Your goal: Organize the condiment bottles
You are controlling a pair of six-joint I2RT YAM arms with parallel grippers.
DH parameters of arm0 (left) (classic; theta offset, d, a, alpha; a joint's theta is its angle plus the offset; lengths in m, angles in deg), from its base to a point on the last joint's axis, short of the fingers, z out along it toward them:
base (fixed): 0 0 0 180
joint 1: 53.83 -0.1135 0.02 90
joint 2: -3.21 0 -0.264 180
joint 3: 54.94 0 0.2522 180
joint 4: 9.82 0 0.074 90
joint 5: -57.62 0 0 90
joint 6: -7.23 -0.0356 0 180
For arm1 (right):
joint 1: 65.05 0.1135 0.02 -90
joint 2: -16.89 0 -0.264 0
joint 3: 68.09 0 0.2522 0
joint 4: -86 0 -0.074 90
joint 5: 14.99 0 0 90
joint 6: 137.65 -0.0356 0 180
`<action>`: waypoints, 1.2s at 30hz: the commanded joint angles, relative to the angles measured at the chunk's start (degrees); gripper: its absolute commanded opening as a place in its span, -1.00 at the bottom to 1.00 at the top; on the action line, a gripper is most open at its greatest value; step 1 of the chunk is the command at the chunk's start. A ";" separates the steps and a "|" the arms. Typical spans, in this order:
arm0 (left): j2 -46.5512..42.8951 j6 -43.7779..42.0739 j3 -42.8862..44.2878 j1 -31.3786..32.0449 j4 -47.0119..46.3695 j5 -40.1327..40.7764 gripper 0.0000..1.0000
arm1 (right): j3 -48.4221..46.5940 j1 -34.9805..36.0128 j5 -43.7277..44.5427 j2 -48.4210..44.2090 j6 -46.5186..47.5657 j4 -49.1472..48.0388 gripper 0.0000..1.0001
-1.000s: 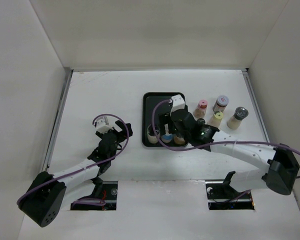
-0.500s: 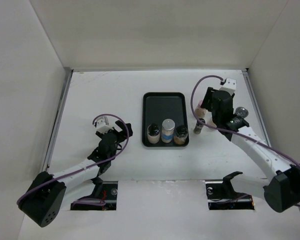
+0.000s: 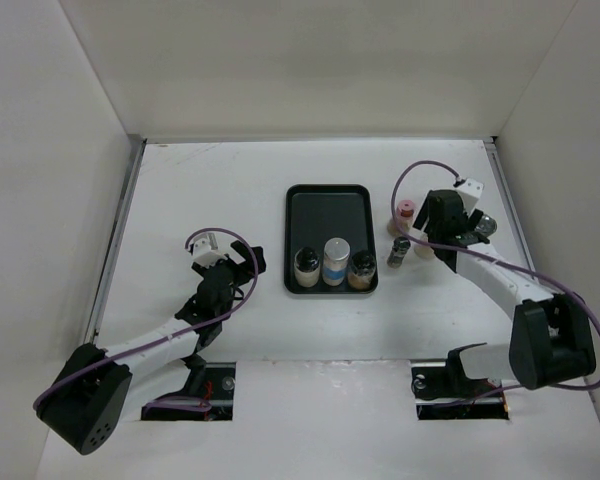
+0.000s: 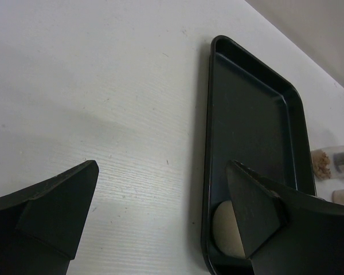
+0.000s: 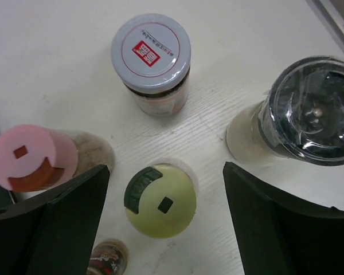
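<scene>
**Top and wrist views, read near to far.** Nearest, the left hand (image 3: pixel 242 262) hovers over bare worktop (image 3: pixel 200 190) to the left of the tray (image 3: pixel 325 205). Its fingers (image 4: pixel 46 217) are spread and hold nothing.

Along the near end of the tray stands a row of three bottles (image 3: pixel 336 260), all upright. The middle one is taller and has a blue-and-white label. Just right of the tray's near right corner, on the worktop, stands a small dark-capped bottle (image 3: pixel 399 250).

Beyond it the right hand (image 5: pixel 166 172) points down over the loose group, its fingers spread wide and pinching nothing. The yellow-capped bottle (image 5: pixel 160 201) lies directly beneath this hand, between the two fingers and apart from both. It is upright, so its long axis runs straight up toward the wrist.

- **Left of it:** the pink-capped bottle (image 5: pixel 33 156), near it and close to one finger.
- **Right of it:** the clear-topped bottle (image 5: pixel 312 106).
- **Farther off:** the white-capped jar (image 5: pixel 151 48).

**Judgement:** the yellow-capped bottle is the likely next pick. It calls for a straight descent and a closing across the cap or neck, with care that the finger on the left does not nudge the pink-capped bottle. The right arm is much the nearer; the left hand lies across the tray, well apart. The tray lies to the left of the group, with room showing behind the row.
</scene>
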 commanded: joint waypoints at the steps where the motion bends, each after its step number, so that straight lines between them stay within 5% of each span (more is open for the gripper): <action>1: -1.03 0.57 -0.73 0.05 -2.73 -0.41 0.90 | 0.54 -1.15 -3.05 1.96 -2.27 -5.02 0.71; 10: -0.42 0.66 -0.74 -0.21 -2.82 -0.41 0.90 | 1.86 -1.95 -2.63 -0.74 -3.68 -6.44 -0.02; 17: -0.16 0.66 -0.56 -0.65 -2.82 -0.06 0.90 | -1.55 3.23 9.76 -17.70 -1.49 1.38 -0.05; 21: -0.33 0.66 -0.56 -0.74 -2.82 -0.24 0.90 | -8.67 8.50 9.34 -19.22 1.67 2.18 -0.04; 29: -1.20 0.66 -0.82 -1.09 -2.56 -0.06 0.90 | -29.13 19.84 -6.83 7.20 6.42 -7.30 -0.04; 36: -1.91 0.66 -1.26 -2.41 -2.29 -0.59 0.90 | -50.24 24.68 -12.54 32.26 9.07 -6.70 -0.02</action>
